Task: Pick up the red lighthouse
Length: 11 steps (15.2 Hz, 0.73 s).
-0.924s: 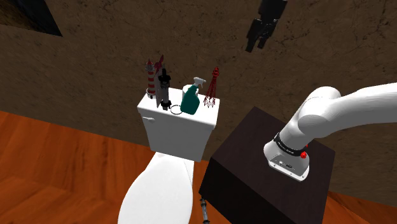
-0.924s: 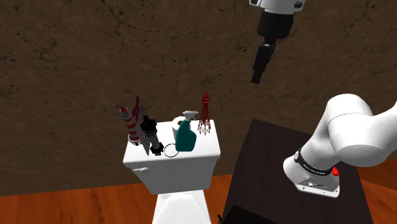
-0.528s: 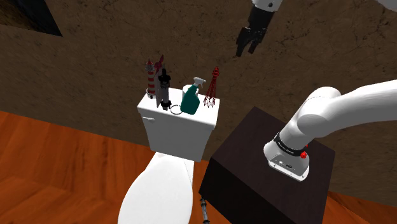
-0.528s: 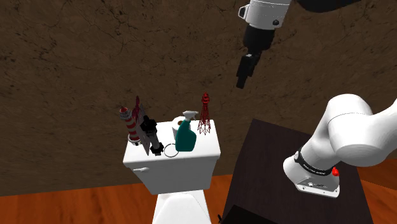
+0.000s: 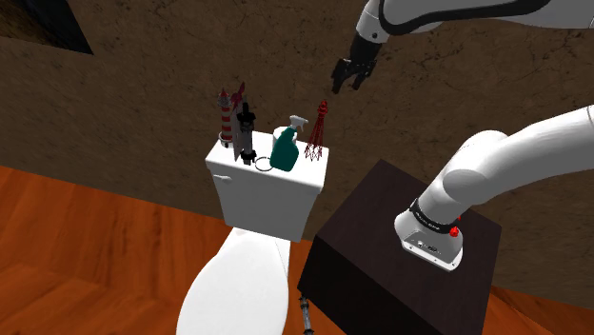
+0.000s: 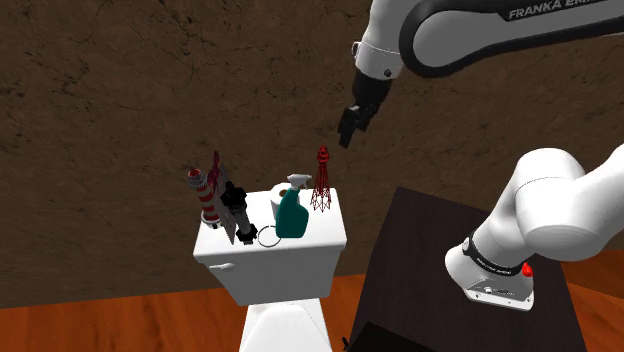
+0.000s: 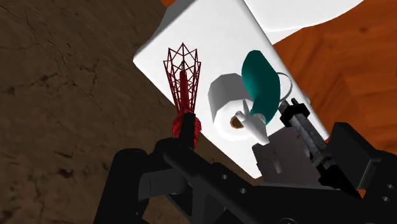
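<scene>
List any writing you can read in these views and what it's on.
"FRANKA EM", cut off by the picture's edge: on the arm, second exterior view.
Small marks on the arm's base: too small to read.
Spray bottle: no label visible.

red lattice lighthouse [image 5: 318, 133] upright on toilet tank [image 5: 262, 190]

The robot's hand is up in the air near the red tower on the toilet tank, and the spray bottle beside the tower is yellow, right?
Not quite: the spray bottle is teal green, not yellow, as the shoulder view shows. The rest holds: the gripper is up in the air near the red lighthouse, which stands beside the bottle on the toilet tank.
</scene>
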Each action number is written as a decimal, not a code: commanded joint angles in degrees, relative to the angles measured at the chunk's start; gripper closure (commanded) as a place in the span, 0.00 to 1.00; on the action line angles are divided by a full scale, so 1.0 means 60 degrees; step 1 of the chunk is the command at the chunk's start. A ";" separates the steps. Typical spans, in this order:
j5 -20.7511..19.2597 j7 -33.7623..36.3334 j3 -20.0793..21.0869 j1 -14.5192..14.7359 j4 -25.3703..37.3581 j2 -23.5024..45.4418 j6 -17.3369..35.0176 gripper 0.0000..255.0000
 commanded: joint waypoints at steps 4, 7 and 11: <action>-0.0045 0.0056 -0.0180 -0.0266 -0.0089 0.1395 0.2086 0.00; -0.0018 0.0110 -0.0283 -0.0387 0.0039 0.2326 0.3228 0.00; 0.0065 0.0141 -0.0413 -0.0496 0.0326 0.3397 0.4379 0.00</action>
